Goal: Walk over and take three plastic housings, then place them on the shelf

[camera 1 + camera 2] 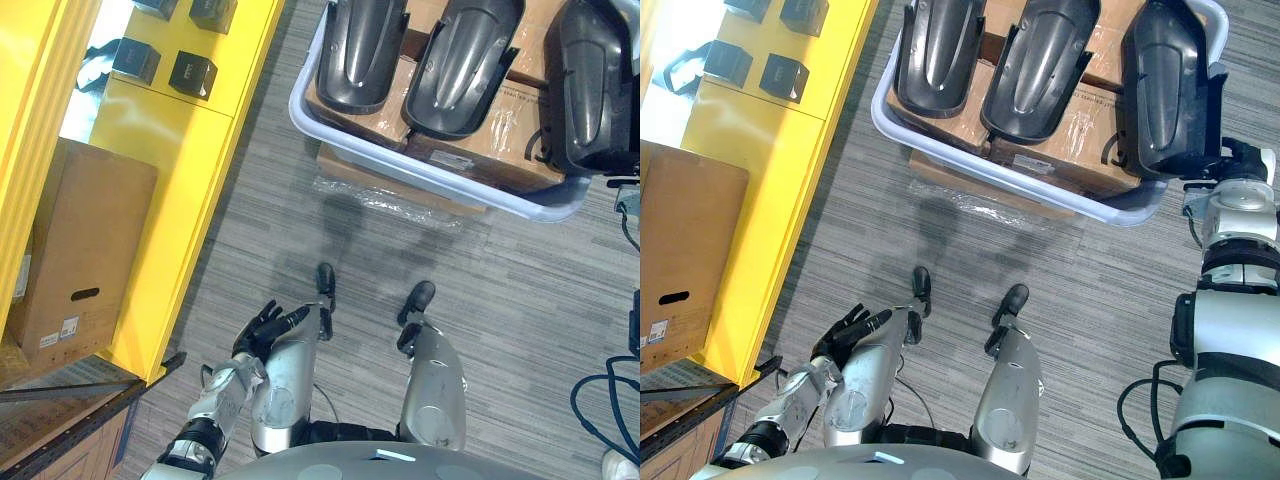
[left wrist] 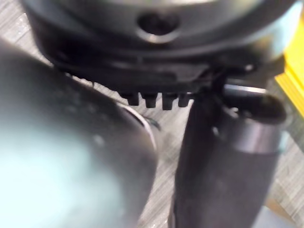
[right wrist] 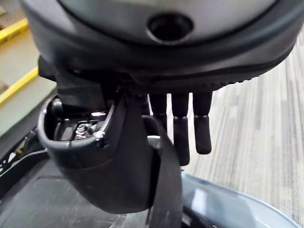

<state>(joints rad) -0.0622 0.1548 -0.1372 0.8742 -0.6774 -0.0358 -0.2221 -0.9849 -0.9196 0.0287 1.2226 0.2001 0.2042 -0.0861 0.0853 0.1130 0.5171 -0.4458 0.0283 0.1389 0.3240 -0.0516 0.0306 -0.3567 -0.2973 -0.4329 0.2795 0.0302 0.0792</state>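
Three dark plastic housings lie side by side in a pale tray (image 1: 400,165) ahead of me: a left one (image 1: 360,45), a middle one (image 1: 465,60) and a right one (image 1: 1165,85). My right hand (image 1: 1238,158) is raised at the right end of the tray, close beside the right housing. In the right wrist view its fingers (image 3: 183,128) hang straight above the tray's rim, open, with the housing's dark shell (image 3: 57,199) just below the thumb. My left hand (image 1: 265,325) hangs low at my left side, fingers relaxed and open, holding nothing.
The tray rests on stacked cardboard boxes (image 1: 395,185) with plastic wrap at their foot. A yellow shelf unit (image 1: 170,160) runs along the left, with small black boxes (image 1: 193,72) on it. A brown carton (image 1: 80,250) sits in its lower bay. Grey carpet lies between me and the tray.
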